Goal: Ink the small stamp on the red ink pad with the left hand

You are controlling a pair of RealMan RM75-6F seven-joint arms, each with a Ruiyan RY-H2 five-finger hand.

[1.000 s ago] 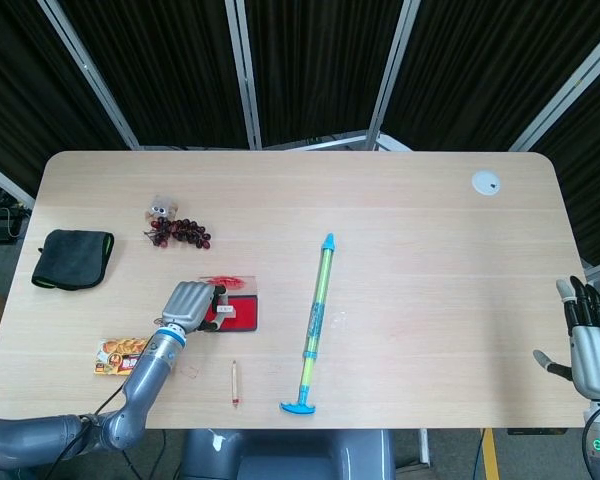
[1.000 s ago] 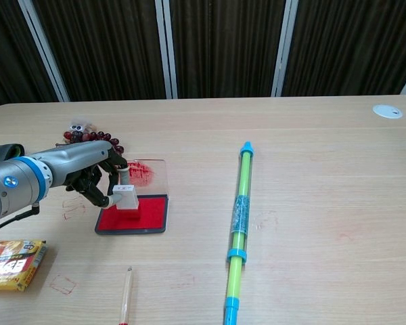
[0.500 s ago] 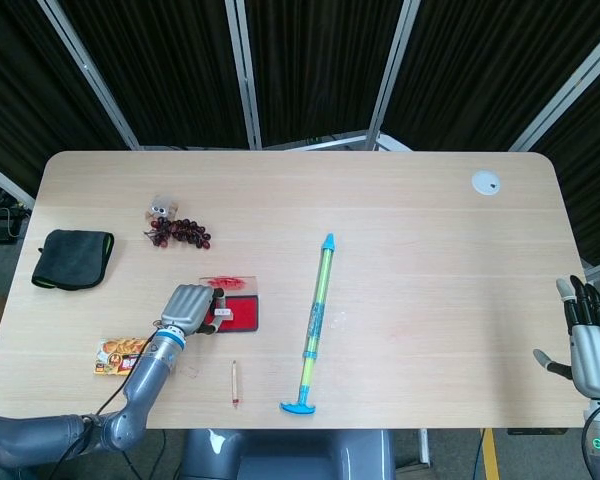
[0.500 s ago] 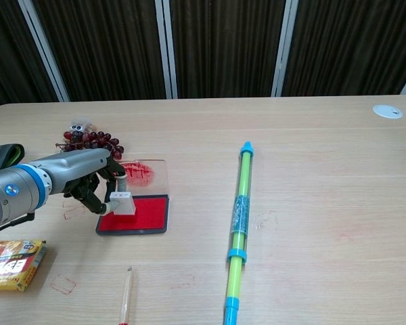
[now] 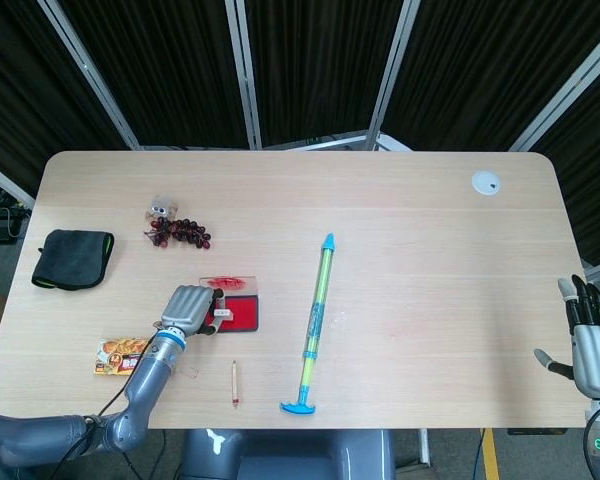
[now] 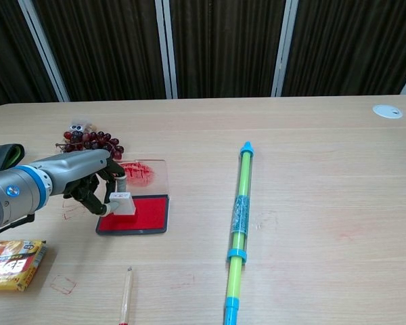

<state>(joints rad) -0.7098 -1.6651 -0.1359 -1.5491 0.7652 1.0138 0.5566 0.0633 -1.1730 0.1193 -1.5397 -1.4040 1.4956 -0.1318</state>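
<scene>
The red ink pad (image 6: 141,214) (image 5: 242,314) lies at the table's front left, its clear lid (image 6: 146,173) open behind it. My left hand (image 6: 88,177) (image 5: 188,307) grips the small white stamp (image 6: 120,202) (image 5: 221,313), which stands on the pad's left part. Whether the stamp face presses into the ink I cannot tell. My right hand (image 5: 587,340) hangs open off the table's right front corner, holding nothing.
A bunch of dark grapes (image 6: 89,139) lies behind the left hand. A snack packet (image 6: 12,263) and a pencil (image 6: 126,295) sit near the front edge. A long green-blue tube (image 6: 238,218) lies mid-table. A dark cloth (image 5: 73,257) is far left.
The left hand has shifted slightly left and lowered with the stamp onto the pad's left part. The right hand has stayed where it was.
</scene>
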